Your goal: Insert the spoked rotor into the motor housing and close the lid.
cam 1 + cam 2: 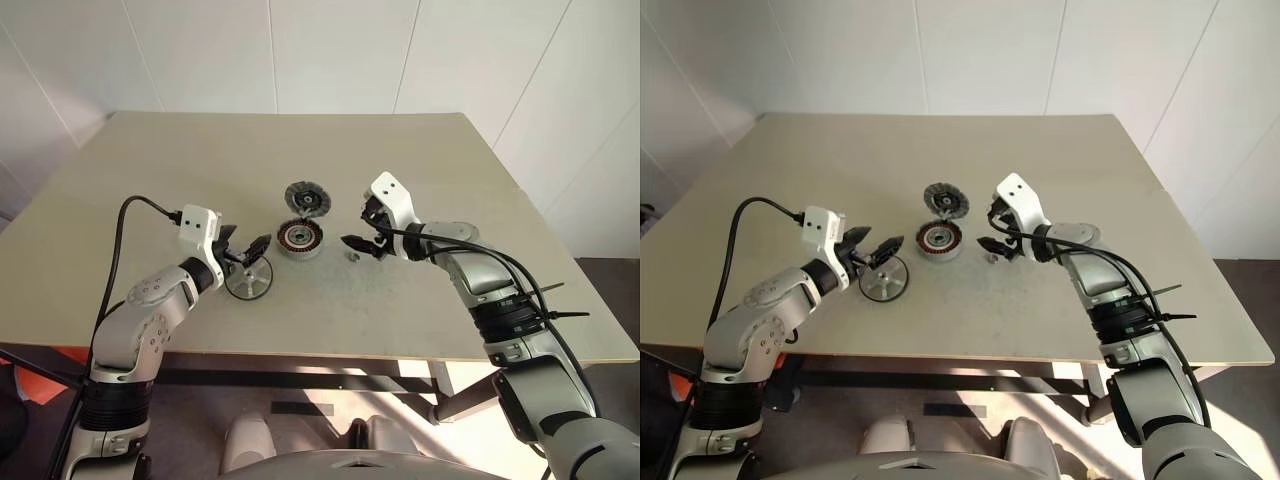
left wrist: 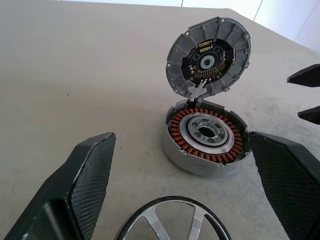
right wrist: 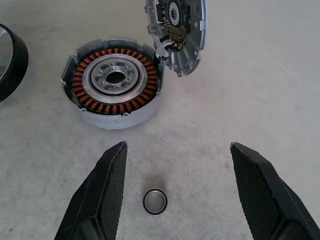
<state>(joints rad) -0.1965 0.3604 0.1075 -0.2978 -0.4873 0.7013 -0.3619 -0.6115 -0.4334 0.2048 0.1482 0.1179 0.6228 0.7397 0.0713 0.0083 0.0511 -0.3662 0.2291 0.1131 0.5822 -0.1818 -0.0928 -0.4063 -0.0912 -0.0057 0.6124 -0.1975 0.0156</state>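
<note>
The motor housing (image 1: 299,237) sits mid-table, a silver puck with copper windings (image 3: 116,82). Its lid (image 1: 306,198) stands hinged open at the far edge, its circuit side showing (image 2: 209,57). The spoked rotor (image 1: 248,278) lies flat on the table to the housing's near left, and its rim shows in the left wrist view (image 2: 172,222). My left gripper (image 1: 245,243) hovers open just above the rotor, holding nothing and pointing toward the housing. My right gripper (image 1: 357,238) is open to the right of the housing, empty, over a small dark ring (image 3: 155,201).
The beige table (image 1: 150,180) spreads wide around the parts, with its front edge close below the rotor. A black cable (image 1: 125,225) loops up from the left wrist. White walls stand behind the far edge.
</note>
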